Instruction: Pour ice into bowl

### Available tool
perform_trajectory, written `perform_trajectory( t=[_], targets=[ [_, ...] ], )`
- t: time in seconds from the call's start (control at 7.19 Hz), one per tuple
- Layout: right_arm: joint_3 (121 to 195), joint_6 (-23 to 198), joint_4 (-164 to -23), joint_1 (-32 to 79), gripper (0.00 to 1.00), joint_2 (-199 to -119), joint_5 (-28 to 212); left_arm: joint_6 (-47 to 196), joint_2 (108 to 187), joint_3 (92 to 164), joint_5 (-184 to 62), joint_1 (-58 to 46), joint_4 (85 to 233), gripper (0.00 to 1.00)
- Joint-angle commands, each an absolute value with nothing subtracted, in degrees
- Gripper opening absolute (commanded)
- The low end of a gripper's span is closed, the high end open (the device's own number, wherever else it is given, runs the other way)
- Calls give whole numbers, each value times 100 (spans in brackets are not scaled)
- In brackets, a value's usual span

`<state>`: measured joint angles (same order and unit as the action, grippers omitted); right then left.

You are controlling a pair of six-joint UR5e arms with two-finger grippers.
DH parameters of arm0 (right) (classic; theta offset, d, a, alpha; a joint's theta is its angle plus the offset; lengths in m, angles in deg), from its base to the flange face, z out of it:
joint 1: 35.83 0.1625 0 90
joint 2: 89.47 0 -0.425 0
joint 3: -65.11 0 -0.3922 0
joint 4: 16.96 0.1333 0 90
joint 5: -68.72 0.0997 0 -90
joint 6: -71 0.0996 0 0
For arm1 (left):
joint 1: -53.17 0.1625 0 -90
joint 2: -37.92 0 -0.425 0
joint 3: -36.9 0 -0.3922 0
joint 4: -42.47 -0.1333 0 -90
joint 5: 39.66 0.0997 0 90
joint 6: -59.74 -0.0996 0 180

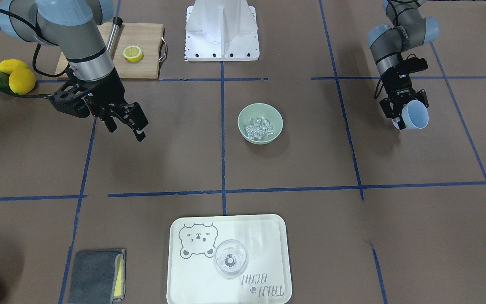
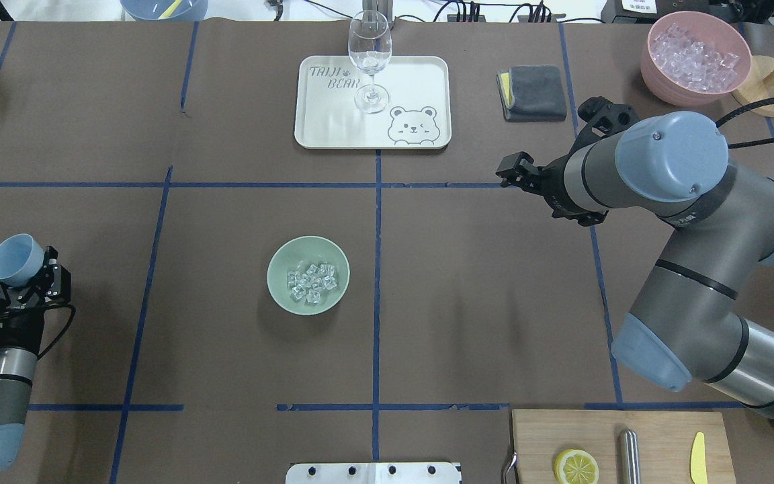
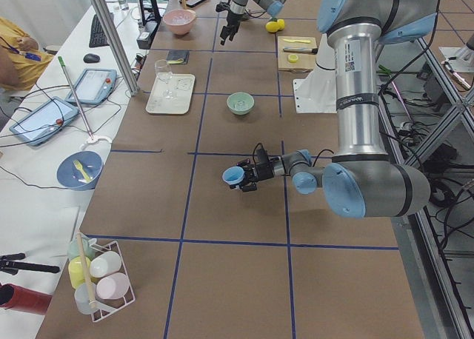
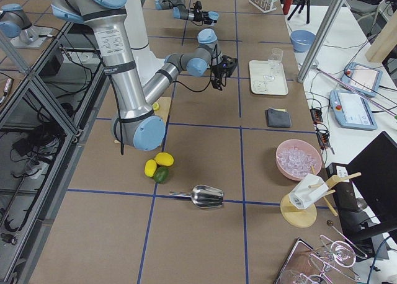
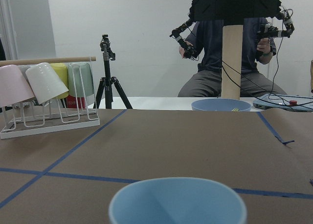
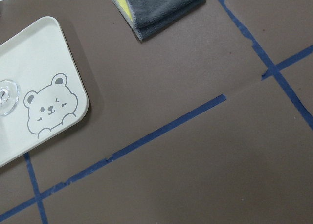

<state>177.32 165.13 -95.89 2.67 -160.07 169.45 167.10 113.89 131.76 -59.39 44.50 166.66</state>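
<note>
The pale sage-green bowl (image 1: 260,110) stands near the table's middle and also shows in the overhead view (image 2: 308,250) and the left side view (image 3: 240,103). The ice (image 1: 259,128) lies inside it as several small clear cubes (image 2: 312,282). My left gripper (image 1: 407,110) (image 2: 24,272) is shut on a pale blue cup (image 1: 416,115) (image 2: 16,259), held tilted above the table far to the bowl's side. The cup's rim fills the bottom of the left wrist view (image 5: 177,202), and no ice shows in it. My right gripper (image 1: 125,130) (image 2: 513,171) is open and empty, above the table on the bowl's other side.
A white bear tray (image 2: 420,74) carries a wine glass (image 2: 369,60). A grey cloth (image 2: 535,92) and a pink container of ice (image 2: 695,57) lie beyond my right arm. A cutting board (image 1: 141,63) holds a lemon half (image 1: 133,53). Whole lemons (image 1: 20,76) lie beside it.
</note>
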Motion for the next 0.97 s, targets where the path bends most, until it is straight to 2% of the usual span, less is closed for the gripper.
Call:
perform_trajectory(
  t=[0.0,0.42,0.56,0.83],
  targets=[
    [17735,16513,-9589,267,100,-16004,16962,16732,11386,12973,-5935,4456,16666,2],
    [17796,16513,-9589,267,100,-16013,16970,16846,11386,12910,-5935,4465,16666,3],
    [17814,16513,-9589,267,100,-16022,16962,16846,11386,12892,-5926,4474,16666,6],
    [17823,16513,-9589,267,100,-16022,16962,16846,11386,12892,-5926,4474,16666,35]
  ],
)
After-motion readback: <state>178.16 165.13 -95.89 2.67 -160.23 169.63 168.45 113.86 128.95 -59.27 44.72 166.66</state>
